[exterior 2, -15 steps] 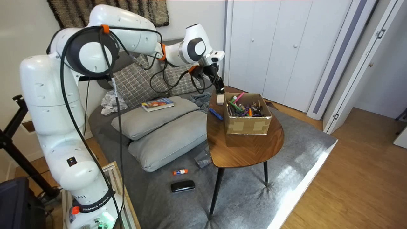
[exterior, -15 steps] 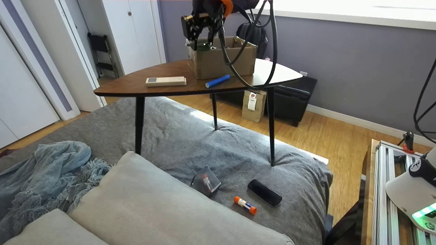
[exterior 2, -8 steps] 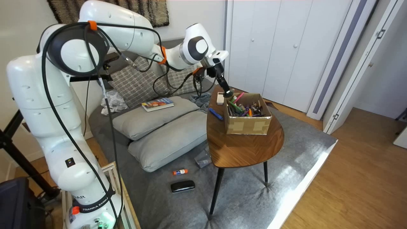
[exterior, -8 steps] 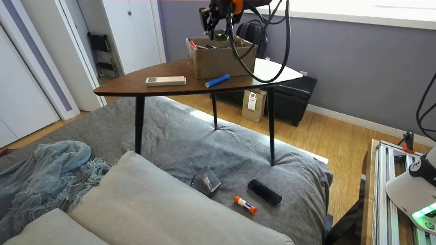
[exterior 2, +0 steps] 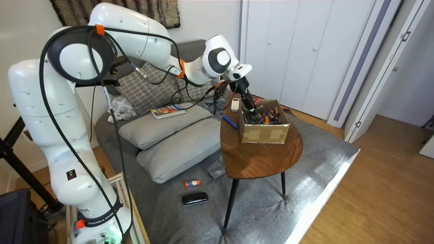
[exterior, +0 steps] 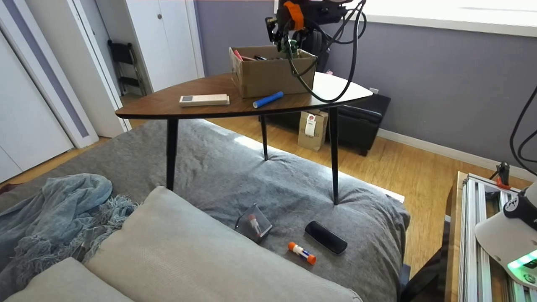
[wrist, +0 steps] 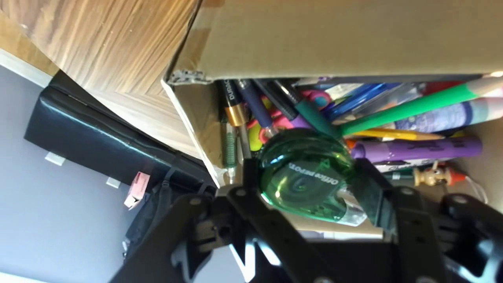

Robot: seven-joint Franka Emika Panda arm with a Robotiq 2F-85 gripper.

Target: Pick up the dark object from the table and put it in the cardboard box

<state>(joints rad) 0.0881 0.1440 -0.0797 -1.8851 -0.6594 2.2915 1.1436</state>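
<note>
The dark object is a see-through dark green, rounded dispenser (wrist: 300,184) with "Office DEPOT" lettering and a clear tip. My gripper (wrist: 308,173) is shut on it, with a black finger on each side. The low brown cardboard box (exterior 2: 264,134) stands on the brown wooden table (exterior 2: 261,161). My gripper also shows in an exterior view (exterior 2: 251,110), reaching down at the box's opening. In an exterior view the green dispenser (exterior: 294,47) is partly behind cables, at the height of the box's (exterior: 272,79) rim. In the wrist view it is above the box's contents.
The box holds several pens and markers, with a green pencil (wrist: 412,108) and a purple marker (wrist: 420,149). A blue marker (exterior: 268,100) and a flat pale slab (exterior: 204,100) lie on the table. A black case (exterior 2: 195,198) and a glue stick (exterior 2: 192,183) lie below.
My gripper has carried the green dispenser from the box's far-end rim inward over the opening. It stays held throughout. The box and table have not moved.
</note>
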